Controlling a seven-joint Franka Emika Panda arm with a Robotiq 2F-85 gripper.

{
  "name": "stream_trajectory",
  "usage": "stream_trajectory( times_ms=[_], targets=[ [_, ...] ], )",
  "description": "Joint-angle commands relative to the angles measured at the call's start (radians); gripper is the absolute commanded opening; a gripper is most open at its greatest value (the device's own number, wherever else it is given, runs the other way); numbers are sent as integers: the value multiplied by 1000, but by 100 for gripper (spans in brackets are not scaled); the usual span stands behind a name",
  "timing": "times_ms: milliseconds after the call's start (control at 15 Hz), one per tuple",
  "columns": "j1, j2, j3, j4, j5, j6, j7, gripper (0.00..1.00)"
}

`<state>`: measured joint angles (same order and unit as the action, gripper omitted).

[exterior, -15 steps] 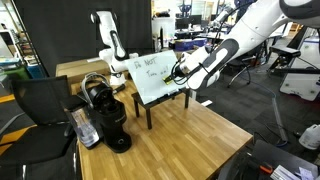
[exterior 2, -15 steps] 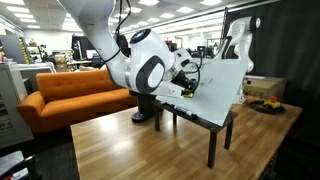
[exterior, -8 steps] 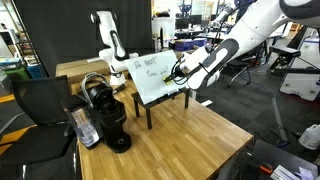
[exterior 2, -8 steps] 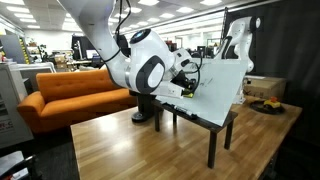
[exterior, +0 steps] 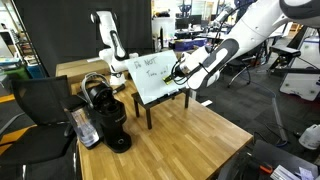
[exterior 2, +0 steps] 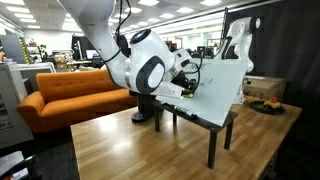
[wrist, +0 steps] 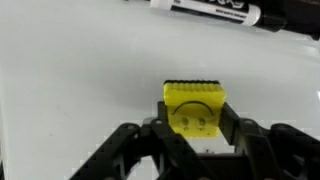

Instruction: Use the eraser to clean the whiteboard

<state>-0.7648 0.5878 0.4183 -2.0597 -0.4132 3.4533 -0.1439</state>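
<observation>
In the wrist view my gripper (wrist: 194,112) is shut on the eraser (wrist: 194,106), a small bright yellow block with a smiley face, its ridged end against the white surface of the whiteboard (wrist: 80,70). A black marker (wrist: 215,8) lies along the board's bottom edge. In both exterior views the whiteboard (exterior: 152,76) (exterior 2: 222,85) leans back on a dark legged stand with dark writing on it, and my gripper (exterior: 178,71) (exterior 2: 186,80) is at its face. The eraser is visible there.
A black coffee machine (exterior: 105,112) stands on the wooden table (exterior: 180,135) near the board. A black chair (exterior: 38,105) is beside the table. An orange sofa (exterior 2: 70,95) stands behind. A second white arm (exterior: 110,45) is at the back.
</observation>
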Motion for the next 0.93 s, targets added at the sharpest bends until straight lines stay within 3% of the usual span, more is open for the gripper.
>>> stream_trajectory(
  times_ms=[0,867],
  targets=[
    [0,4,3,18,-10,0,-13,27],
    [59,76,-36,166,7,-1,-24,27]
  ],
)
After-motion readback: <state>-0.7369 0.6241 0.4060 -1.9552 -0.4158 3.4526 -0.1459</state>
